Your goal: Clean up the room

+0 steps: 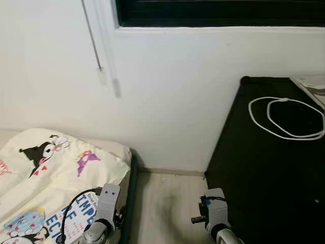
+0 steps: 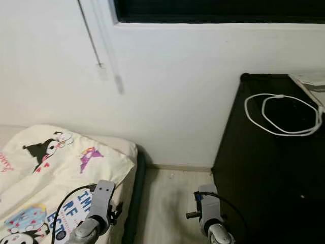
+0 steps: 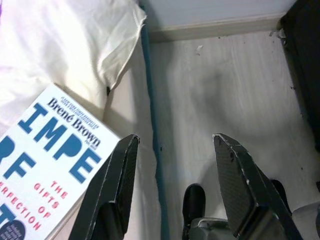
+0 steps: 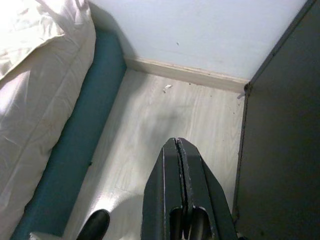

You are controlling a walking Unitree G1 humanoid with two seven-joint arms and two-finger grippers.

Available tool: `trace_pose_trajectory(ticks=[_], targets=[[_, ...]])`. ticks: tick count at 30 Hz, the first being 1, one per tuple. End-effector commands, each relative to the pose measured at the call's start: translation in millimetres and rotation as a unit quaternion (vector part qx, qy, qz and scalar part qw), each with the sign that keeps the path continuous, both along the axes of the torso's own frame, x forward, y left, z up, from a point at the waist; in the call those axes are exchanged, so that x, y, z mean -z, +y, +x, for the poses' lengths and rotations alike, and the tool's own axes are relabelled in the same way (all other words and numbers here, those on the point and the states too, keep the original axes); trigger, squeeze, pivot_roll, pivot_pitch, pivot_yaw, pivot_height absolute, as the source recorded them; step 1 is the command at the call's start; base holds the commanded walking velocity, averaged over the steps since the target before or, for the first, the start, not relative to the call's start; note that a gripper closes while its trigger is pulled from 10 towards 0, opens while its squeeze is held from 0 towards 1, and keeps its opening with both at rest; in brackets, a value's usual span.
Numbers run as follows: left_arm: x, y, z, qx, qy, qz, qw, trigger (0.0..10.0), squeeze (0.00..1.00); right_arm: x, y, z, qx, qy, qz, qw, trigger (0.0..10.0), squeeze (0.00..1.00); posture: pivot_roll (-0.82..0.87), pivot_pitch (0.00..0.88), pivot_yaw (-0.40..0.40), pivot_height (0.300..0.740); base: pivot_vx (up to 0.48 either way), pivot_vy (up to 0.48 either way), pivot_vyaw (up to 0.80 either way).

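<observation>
A white book with blue and red lettering (image 3: 47, 165) lies on the bed by the cream pillow with cartoon prints (image 1: 56, 162). My left gripper (image 3: 175, 145) hangs open over the bed's edge, the book just beside its finger (image 3: 117, 185). My right gripper (image 4: 179, 150) is shut with nothing in it, above the pale wood floor (image 4: 165, 130) between bed and cabinet. Both arms (image 1: 104, 213) (image 1: 216, 213) show low at the bottom of the head views.
A black cabinet (image 1: 269, 168) stands on the right with a coiled white cable (image 1: 284, 117) on top and papers (image 1: 312, 84) at its far corner. A white wall with a blind cord (image 1: 94, 40) lies ahead. The teal bed frame (image 4: 75, 155) borders the narrow floor strip.
</observation>
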State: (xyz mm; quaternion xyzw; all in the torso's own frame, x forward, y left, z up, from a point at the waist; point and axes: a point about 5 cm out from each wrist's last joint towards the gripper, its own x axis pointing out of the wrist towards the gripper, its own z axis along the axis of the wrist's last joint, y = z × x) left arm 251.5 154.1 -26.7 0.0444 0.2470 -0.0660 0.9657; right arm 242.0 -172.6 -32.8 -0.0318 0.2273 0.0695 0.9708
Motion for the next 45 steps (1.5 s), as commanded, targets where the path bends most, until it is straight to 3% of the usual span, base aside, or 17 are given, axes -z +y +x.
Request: trace_pose_trajectory(ticks=[1,27,33,45], targets=[[4.8,0.6,-5.8,0.006,0.014,0.002,1.0,10.0,0.0,5.0,1.9,-5.3,0.0,0.015,0.002,1.0,10.0,0.0,0.02,0.131,-0.002,0.729,0.0,0.0,0.8],[1.0,-7.4,-0.5,0.033,0.014,0.005,0.999,10.0,0.0,6.8,-1.8,-8.0,0.027,0.017,0.014,0.999,10.0,0.0,0.02,0.117,0.01,0.729,0.0,-0.043,0.09],[3.3,-5.0,-0.6,0.028,0.023,0.012,0.999,10.0,0.0,7.3,-1.8,-8.8,0.028,0.018,0.014,0.999,10.0,0.0,0.02,0.112,0.013,0.729,0.0,-0.48,0.0],[2.2,-0.3,1.7,-0.009,0.028,0.0,1.0,10.0,0.0,7.8,-1.0,-9.3,0.025,0.021,0.015,0.999,10.0,0.0,0.02,0.118,0.01,0.729,0.0,0.0,0.0]])
